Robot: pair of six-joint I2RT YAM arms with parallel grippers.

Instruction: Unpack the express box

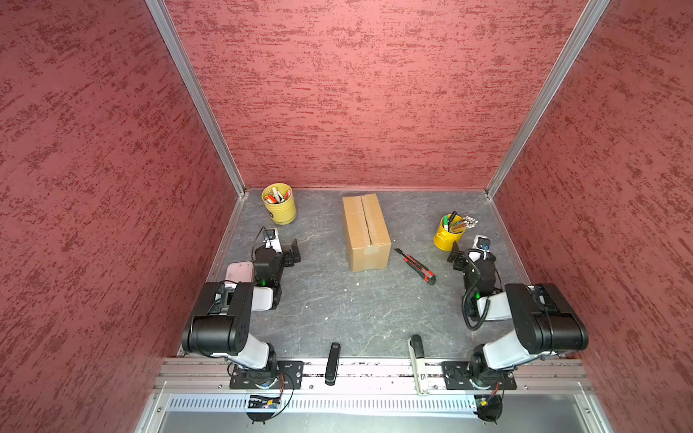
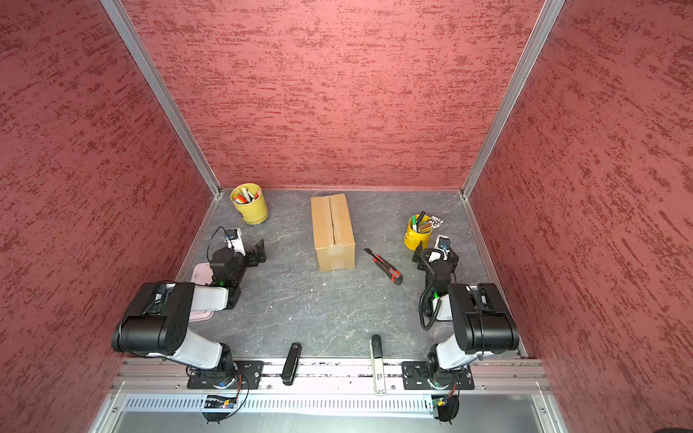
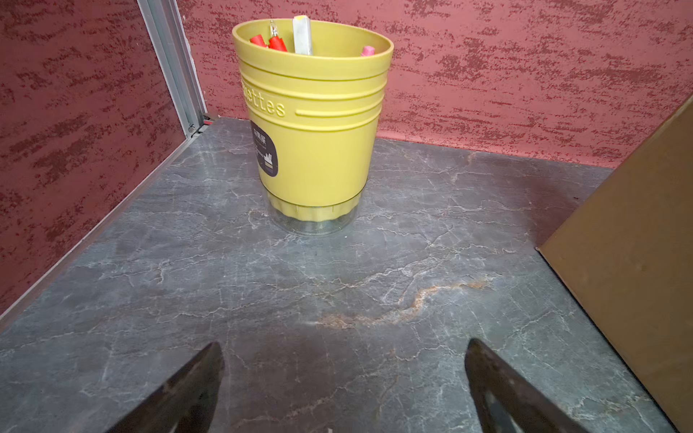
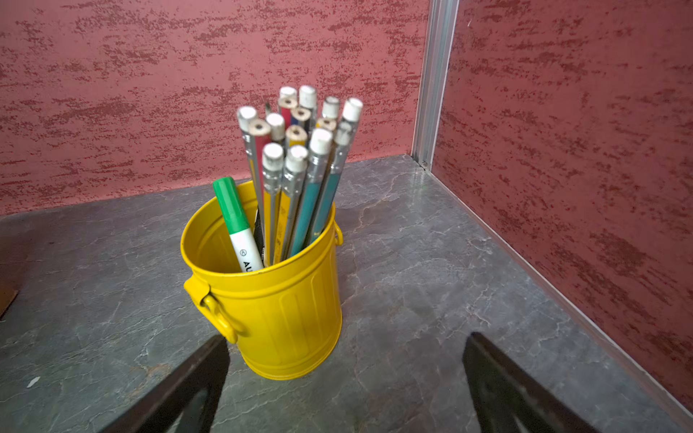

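Note:
The express box (image 1: 365, 232) (image 2: 333, 232), a brown carton with its top flaps shut on a taped centre seam, stands at the back middle of the grey table. One side of the box (image 3: 637, 262) shows in the left wrist view. A red-and-black utility knife (image 1: 415, 266) (image 2: 383, 266) lies just right of the box. My left gripper (image 1: 294, 255) (image 2: 260, 252) (image 3: 343, 348) hangs open and empty, well to the left of the box. On the far right my right gripper (image 1: 455, 254) (image 2: 418, 253) (image 4: 347, 341) is open and empty, close in front of a yellow bucket.
An olive-yellow pen cup (image 1: 279, 204) (image 3: 311, 123) stands in the back left corner. A yellow bucket of pencils (image 1: 448, 234) (image 4: 270, 300) stands at the right. A pinkish tray (image 1: 240, 270) lies under the left arm. Two handles, a black handle (image 1: 332, 363) and a white handle (image 1: 418, 363), sit on the front rail. Red walls close three sides.

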